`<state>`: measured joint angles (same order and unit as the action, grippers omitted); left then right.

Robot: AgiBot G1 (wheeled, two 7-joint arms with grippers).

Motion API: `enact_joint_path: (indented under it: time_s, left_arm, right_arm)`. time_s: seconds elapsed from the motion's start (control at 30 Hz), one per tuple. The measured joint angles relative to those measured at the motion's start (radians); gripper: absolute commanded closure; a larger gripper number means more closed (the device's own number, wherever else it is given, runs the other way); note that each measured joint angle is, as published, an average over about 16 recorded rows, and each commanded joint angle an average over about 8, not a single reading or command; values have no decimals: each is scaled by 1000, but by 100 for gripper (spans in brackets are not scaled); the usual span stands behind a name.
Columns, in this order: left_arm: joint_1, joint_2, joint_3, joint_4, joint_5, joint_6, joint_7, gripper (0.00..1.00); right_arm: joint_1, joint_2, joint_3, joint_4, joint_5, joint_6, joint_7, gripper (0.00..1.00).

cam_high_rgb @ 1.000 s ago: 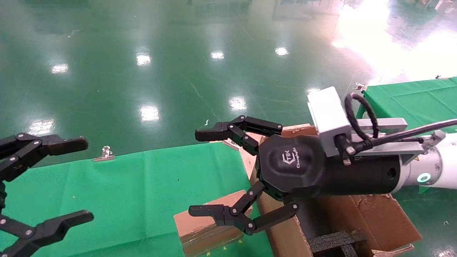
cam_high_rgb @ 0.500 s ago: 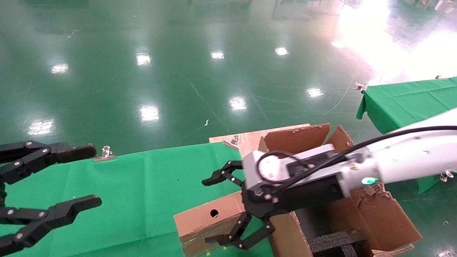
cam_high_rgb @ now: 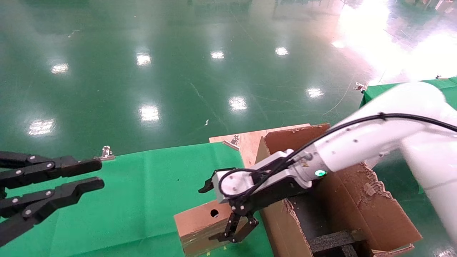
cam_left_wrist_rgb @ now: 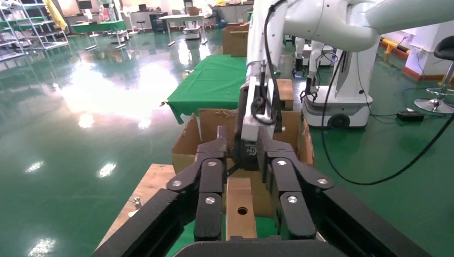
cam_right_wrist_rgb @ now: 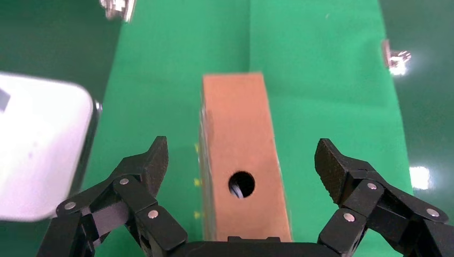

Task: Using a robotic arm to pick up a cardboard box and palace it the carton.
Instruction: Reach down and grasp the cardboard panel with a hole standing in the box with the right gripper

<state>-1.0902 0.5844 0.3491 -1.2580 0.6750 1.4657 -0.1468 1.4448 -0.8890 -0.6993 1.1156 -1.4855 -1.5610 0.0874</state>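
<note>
At the left edge of the green-clothed table (cam_high_rgb: 135, 185), the all-black left gripper (cam_high_rgb: 89, 175) hangs over the cloth, its two fingers drawn close with only a narrow slit between them, holding nothing. It is well apart from the work and looks parked.

Further right, at the near right corner of the cloth, lies the small closed oblong brown cardboard box (cam_high_rgb: 200, 223). Its top face carries a small round hole (cam_high_rgb: 214, 213). In the head view its long axis runs roughly along the near edge of the cloth, one short end pointing towards the left gripper, the other lying just beside the wall of the carton.

Right above that end is the right gripper (cam_high_rgb: 228, 210), black and multi-linked, on the glossy white robotic arm (cam_high_rgb: 360, 142) that reaches in from the right. Its fingers are spread wide and hold nothing. In the right wrist view the box (cam_right_wrist_rgb: 241, 155) runs straight out between the two fingertips (cam_right_wrist_rgb: 152, 160), its long axis square to the line of closing, so the jaws straddle the narrow width with green cloth showing on both sides. The grasp appears to need only a descent and a squeeze.

Rightmost stands the large brown corrugated carton (cam_high_rgb: 375, 214) with ragged flaps and black foam inside (cam_high_rgb: 335, 242), off the cloth's right edge. The right arm is by far the nearer for the lift into it.
</note>
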Motion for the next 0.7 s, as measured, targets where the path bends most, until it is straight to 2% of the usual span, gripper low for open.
enact_joint_path:
  time_s: [0.23,0.27,0.4,0.43,0.53,0.67,0.7]
  left_arm:
    - [0,0,0,0,0,0,0,100]
    - [0,0,0,0,0,0,0,98]
    - [0,0,0,0,0,0,0,48]
    - [0,0,0,0,0,0,0,35]
    - [0,0,0,0,0,0,0,0]
    - [0,0,0,0,0,0,0,0]
    - [0,0,0,0,0,0,0,0]
  right_arm:
    - [63,-57,-79,-2,-105,0,-22,0]
    - [69,-63,-87,0,-115,0,-24,0]
    - [88,-81,-116,8,-147,2,-30,0]
    - [91,-84,-122,10,-152,2,-31,8]
    - [98,-91,-133,13,-161,2,-34,46]
    - [102,-96,-141,15,-166,2,-36,95]
    - [102,-97,-142,15,-167,1,-36,100]
